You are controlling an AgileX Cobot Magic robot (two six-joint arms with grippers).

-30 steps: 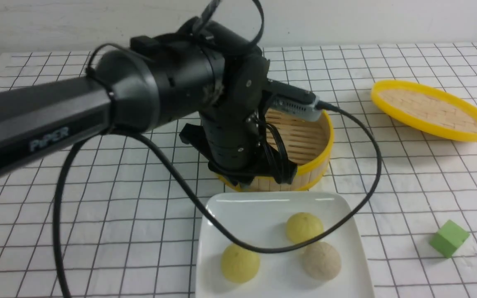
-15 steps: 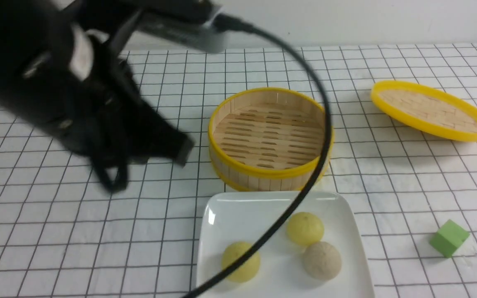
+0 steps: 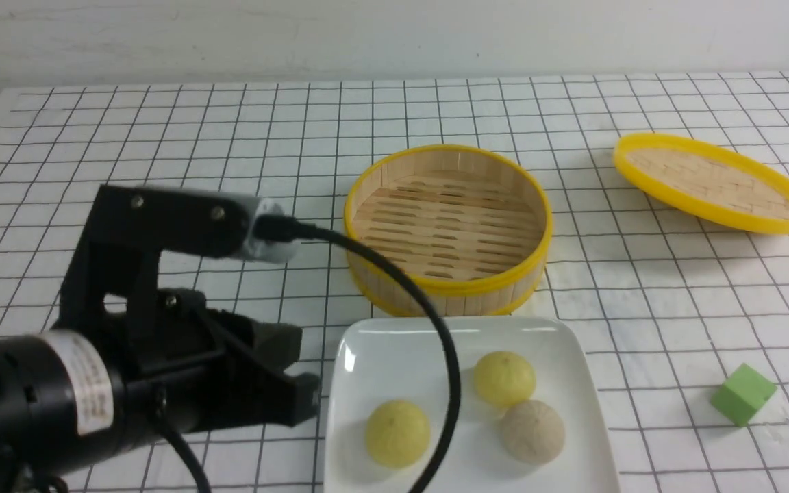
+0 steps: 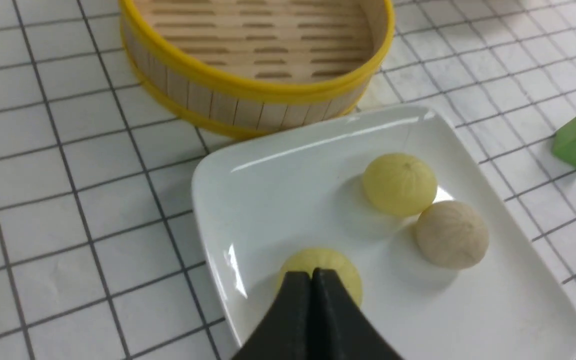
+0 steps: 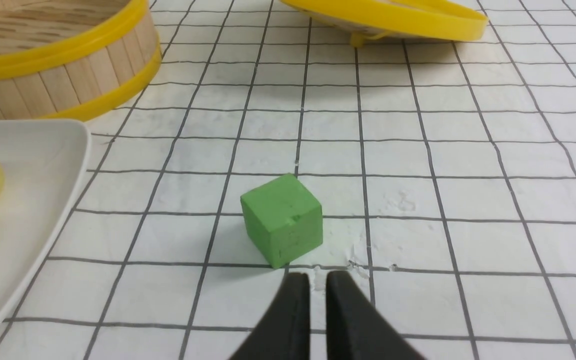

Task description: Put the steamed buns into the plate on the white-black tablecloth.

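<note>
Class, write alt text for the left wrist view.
Three steamed buns sit on a white plate on a grid tablecloth, below the shut left gripper. An empty bamboo steamer stands beside the plate.

Front view looks forward and down over the whole cloth (image 3: 161,137) from the robot's side, left wrist view sits close above the plate (image 4: 278,200) facing the steamer (image 4: 248,95), right wrist view sits low near the cube (image 5: 283,217), all three sharing plate, steamer and cube.
</note>
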